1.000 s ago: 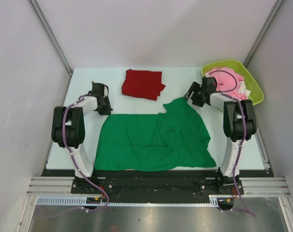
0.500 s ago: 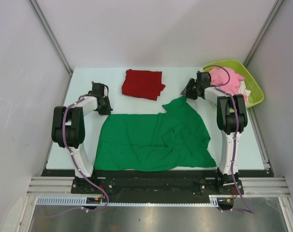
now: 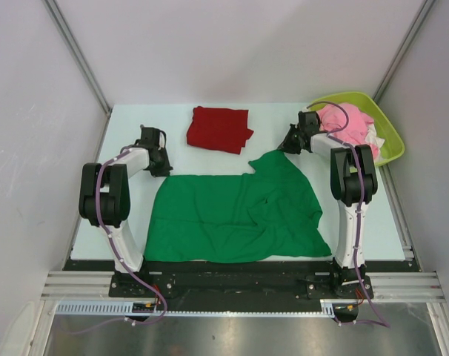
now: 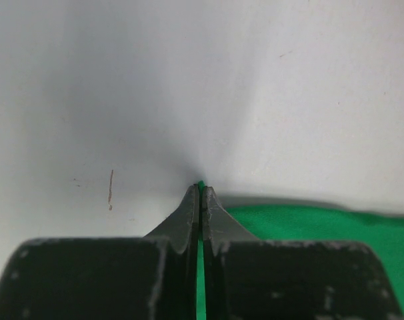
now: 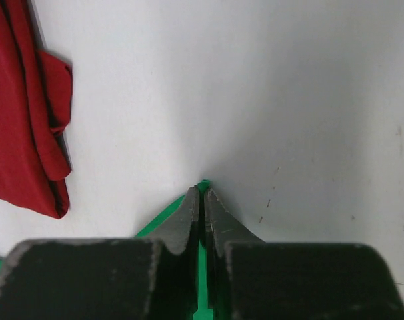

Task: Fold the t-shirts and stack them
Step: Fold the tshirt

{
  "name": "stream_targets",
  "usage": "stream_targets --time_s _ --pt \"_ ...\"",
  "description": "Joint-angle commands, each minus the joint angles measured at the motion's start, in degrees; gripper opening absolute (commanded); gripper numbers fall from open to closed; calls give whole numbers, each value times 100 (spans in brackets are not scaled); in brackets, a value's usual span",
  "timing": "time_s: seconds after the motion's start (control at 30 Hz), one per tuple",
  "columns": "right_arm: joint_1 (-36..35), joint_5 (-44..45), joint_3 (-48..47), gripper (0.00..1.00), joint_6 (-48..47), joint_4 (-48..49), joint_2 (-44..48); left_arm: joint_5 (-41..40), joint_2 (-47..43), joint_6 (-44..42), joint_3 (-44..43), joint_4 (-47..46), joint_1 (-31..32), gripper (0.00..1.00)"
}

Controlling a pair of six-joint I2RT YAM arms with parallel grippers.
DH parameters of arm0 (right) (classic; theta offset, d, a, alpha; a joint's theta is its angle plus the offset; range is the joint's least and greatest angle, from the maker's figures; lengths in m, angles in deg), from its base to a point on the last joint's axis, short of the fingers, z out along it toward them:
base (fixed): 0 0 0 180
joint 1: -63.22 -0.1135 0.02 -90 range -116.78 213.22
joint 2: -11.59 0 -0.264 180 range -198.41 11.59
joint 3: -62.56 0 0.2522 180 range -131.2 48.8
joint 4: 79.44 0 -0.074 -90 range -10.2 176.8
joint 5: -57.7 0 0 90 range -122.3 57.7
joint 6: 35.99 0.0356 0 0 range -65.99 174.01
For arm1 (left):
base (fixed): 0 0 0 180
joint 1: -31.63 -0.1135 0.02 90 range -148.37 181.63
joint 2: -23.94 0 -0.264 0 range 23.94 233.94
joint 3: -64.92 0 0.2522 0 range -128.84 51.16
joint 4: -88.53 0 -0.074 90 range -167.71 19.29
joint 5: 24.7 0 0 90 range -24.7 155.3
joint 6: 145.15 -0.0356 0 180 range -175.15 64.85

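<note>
Pinching the green t-shirt (image 3: 239,215), right jaws have closed.

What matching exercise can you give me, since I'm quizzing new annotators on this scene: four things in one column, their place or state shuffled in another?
Column one:
1. green t-shirt
2. dark red t-shirt
3. pink garment
4. right gripper

Column two:
A. in the basket at the far right
B. shut on the green t-shirt's far corner
C. folded, at the far middle of the table
D. spread out along the near edge

Pairs: 1-D, 2-C, 3-A, 4-B
</note>
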Motion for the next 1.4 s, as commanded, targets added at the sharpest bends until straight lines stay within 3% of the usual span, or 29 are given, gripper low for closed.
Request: stream_targets --time_s 0.0,0.3,0.73,0.97,1.37 --pt "-36 136 -44 0 -148 -349 -165 -14 -135 -66 11 72 -45 0" --pt "-45 303 105 0 -253 -427 827 100 -661 66 -86 247 -72 0" --pt "-142 822 1388 0 -473 -892 3586 601 -2067 268 652 54 -256 0" --pt "-247 1156 2537 0 -464 -1324 5378 478 -2884 242 1223 72 -256 0" --pt "-730 1841 3831 0 -79 -2870 8331 258 -4564 347 2208 766 -248 0"
